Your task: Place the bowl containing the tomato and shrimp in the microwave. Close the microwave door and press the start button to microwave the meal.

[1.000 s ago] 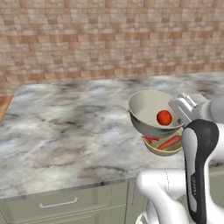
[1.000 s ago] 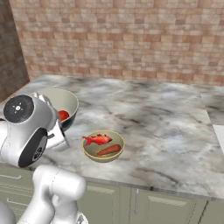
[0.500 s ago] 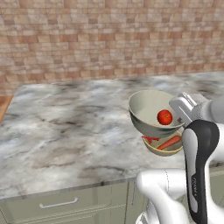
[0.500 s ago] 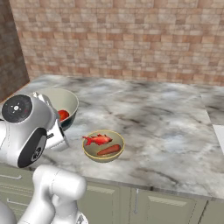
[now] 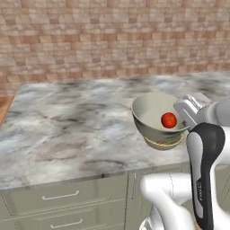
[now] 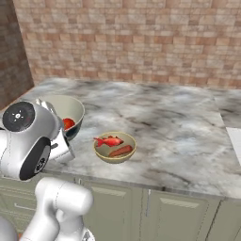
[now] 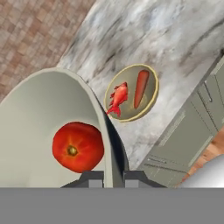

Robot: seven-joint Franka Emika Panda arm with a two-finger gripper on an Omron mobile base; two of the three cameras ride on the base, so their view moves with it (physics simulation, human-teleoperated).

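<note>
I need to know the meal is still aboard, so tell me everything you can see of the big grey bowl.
The bowl is deep, round, glossy pale grey-white. It is lifted off the counter, tilted, to one side of the small tan bowl. The gripper is pinching its rim, one finger on each side of the wall. A red tomato lies inside. No shrimp is visible.

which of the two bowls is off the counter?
The large pale grey-white bowl holding the tomato; the gripper pinches its rim. The small tan bowl sits on the counter.

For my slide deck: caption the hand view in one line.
Gripper clamps the rim of the bowl holding the tomato, lifted above the counter, to one side of the tan bowl.
</note>
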